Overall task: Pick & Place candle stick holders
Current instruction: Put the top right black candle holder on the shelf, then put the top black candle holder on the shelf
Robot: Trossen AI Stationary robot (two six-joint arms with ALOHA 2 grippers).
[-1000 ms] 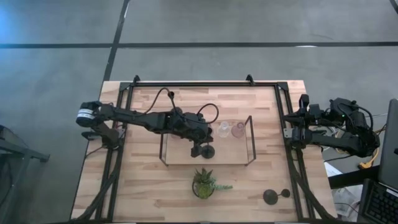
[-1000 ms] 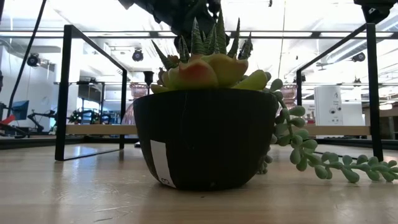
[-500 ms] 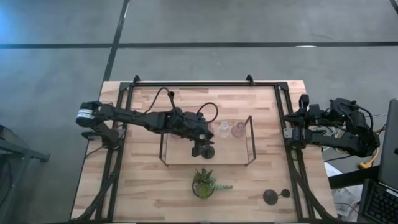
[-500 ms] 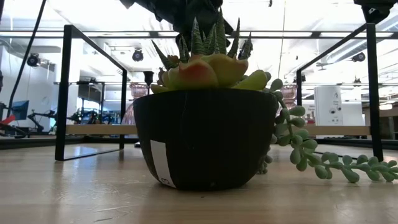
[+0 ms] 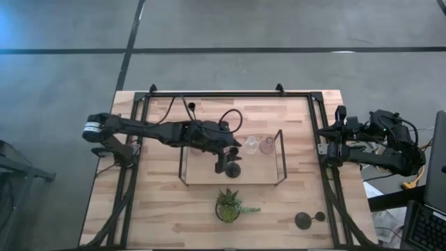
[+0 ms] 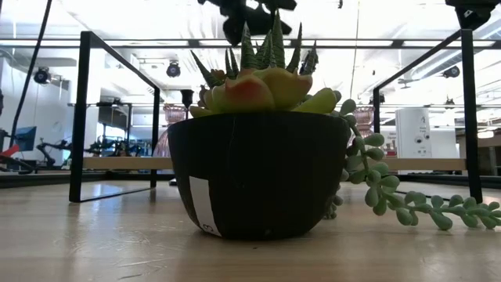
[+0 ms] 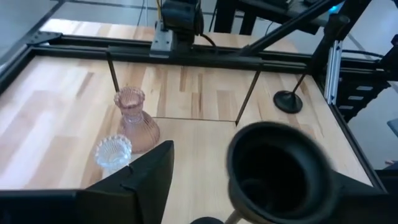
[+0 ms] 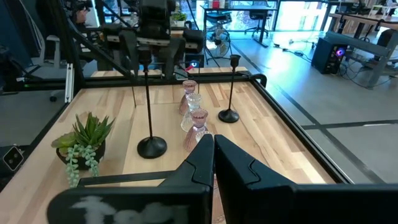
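Left tool (image 5: 223, 155): held over the middle of the wire-framed tray (image 5: 198, 171), fingers spread apart. In the left wrist view the cup of a black candle stick holder (image 7: 280, 165) is seen between them and is not clamped.
Right tool (image 8: 210, 146): parked at the right edge of the tabletop (image 5: 160, 209), fingers pressed together, nothing held.
Task items: one black holder stands with its base on the tray board. A clear glass holder (image 5: 251, 145) and a pink glass holder (image 5: 266, 145) are set just beside it on the tray. One more black holder is left near the front right corner of the tabletop, and another behind the tray at the back left.
Risk, tipping: the released holder is judged tall, thin-stemmed and top-heavy. If the left tool is drawn away sideways rather than upward, the cup could be caught by a finger and the holder toppled.
Risk, knock-on: should it fall towards the glass pair, those could be struck or rolled off the tray.
Risk, plant: the potted plant (image 5: 228, 204) stands just in front of the tray, so a low sweep forward could be snagged by it.
Edges: the tray's upright wire ends and the black frame around the tabletop are to be cleared.
Open room: bare wood is seen left of the tray and at the back right, and space above the holder is free.
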